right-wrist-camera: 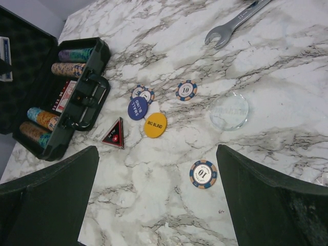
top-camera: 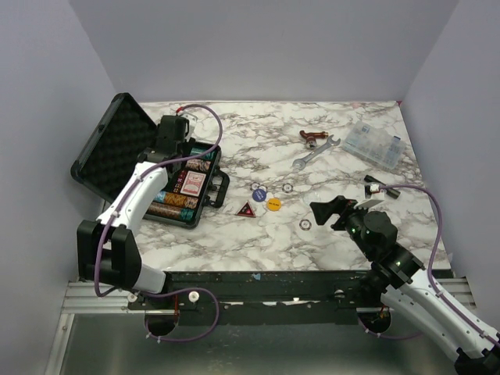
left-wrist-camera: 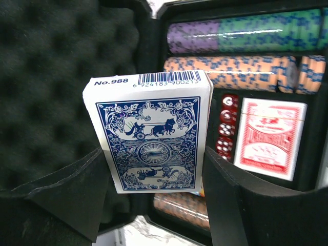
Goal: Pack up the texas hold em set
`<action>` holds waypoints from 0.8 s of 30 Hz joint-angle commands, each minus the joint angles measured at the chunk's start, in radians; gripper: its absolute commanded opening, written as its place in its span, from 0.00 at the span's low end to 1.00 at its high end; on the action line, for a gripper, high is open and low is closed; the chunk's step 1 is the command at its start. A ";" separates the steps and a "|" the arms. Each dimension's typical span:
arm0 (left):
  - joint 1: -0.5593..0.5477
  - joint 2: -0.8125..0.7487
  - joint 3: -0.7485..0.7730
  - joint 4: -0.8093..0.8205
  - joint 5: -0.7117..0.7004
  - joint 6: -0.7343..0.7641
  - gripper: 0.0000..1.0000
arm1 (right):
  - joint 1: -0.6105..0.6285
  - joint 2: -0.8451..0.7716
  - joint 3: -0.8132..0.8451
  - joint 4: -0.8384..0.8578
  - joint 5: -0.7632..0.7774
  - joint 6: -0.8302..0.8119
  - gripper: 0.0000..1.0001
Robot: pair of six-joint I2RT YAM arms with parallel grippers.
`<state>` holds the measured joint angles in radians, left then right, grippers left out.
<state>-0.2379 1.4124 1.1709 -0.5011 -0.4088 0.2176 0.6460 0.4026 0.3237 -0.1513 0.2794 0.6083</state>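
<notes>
Top external view: fixed camera high behind both arm bases, looking down and forward over the whole marble table, with the open briefcase at left and the wrench far, right of centre. Left wrist view: very near, looking past the left gripper at the blue deck and into the briefcase. Right wrist view: farther back, looking past the right gripper obliquely across the table; it shares briefcase, loose discs and wrench with the top view.

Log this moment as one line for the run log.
left jaws: shut on blue card deck, over open briefcase | right jaws: open, empty, above loose discs | red deck: in briefcase
</notes>
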 commanded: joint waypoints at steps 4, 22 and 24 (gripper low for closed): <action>0.072 0.103 -0.021 0.210 0.022 0.176 0.17 | -0.002 -0.001 0.003 -0.015 0.020 0.003 1.00; 0.149 0.284 -0.003 0.225 0.068 0.159 0.17 | -0.002 0.066 0.033 -0.023 0.028 -0.004 1.00; 0.149 0.300 0.021 0.200 0.076 0.144 0.17 | -0.002 0.066 0.030 -0.020 0.020 -0.005 1.00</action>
<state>-0.0971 1.6928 1.1431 -0.3157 -0.3622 0.3668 0.6460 0.4576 0.3283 -0.1669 0.2802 0.6090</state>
